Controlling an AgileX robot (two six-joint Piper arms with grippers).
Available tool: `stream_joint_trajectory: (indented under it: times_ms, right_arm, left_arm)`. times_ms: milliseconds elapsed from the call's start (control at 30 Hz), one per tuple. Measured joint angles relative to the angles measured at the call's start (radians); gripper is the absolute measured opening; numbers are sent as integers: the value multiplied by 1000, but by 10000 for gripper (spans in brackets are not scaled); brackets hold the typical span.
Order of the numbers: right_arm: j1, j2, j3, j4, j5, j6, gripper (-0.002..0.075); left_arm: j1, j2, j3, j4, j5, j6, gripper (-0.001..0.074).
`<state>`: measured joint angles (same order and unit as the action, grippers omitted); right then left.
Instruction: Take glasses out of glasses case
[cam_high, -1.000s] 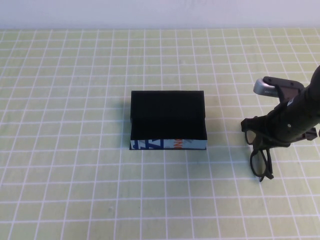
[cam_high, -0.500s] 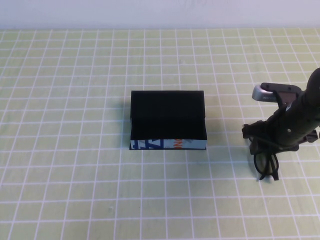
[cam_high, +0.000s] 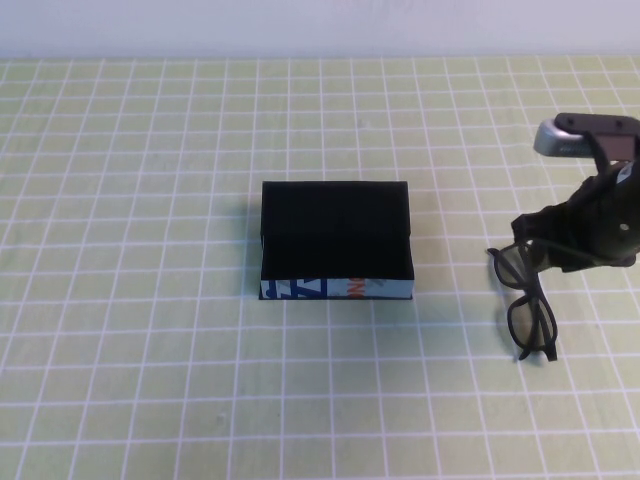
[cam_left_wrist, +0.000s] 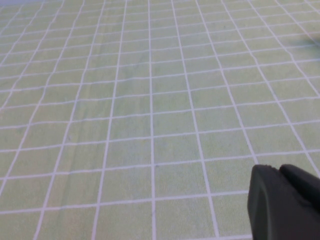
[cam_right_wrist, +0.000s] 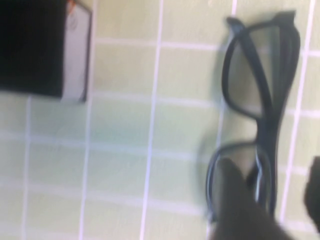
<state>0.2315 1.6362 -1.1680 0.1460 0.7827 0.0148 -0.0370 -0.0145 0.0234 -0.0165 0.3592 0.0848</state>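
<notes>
Glasses (cam_high: 527, 303) out of the case (cam_high: 336, 240), lying on the gridded table (cam_high: 150, 200) well to its right, apart from it. Case open, interior dark, apparently empty. Right gripper (cam_high: 545, 250) positioned just above the far end of the glasses, jaws spread, holding nothing; one finger (cam_right_wrist: 240, 205) visible over the near lens in the wrist view. Left gripper (cam_left_wrist: 285, 200) parked over bare table, jaws: shut.

Judgement: removal essentially done, release done, gripper withdrawing. Recommended: lift straight up, jaws kept wide, avoiding snagging the frame or dragging it sideways.
</notes>
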Motion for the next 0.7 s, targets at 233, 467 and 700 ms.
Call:
stream_joint_trajectory:
  times_ms: [233, 467, 700]
  right_arm:
    - [0, -139, 24, -8, 171, -20, 20]
    - [0, -388, 202, 4, 138, -25, -13]
    - [0, -670, 394, 17, 132, -25, -16]
  left_arm:
    - [0, 0, 0, 0, 0, 0, -4]
    - [0, 0, 0, 0, 0, 0, -4]
    - [0, 0, 0, 0, 0, 0, -4]
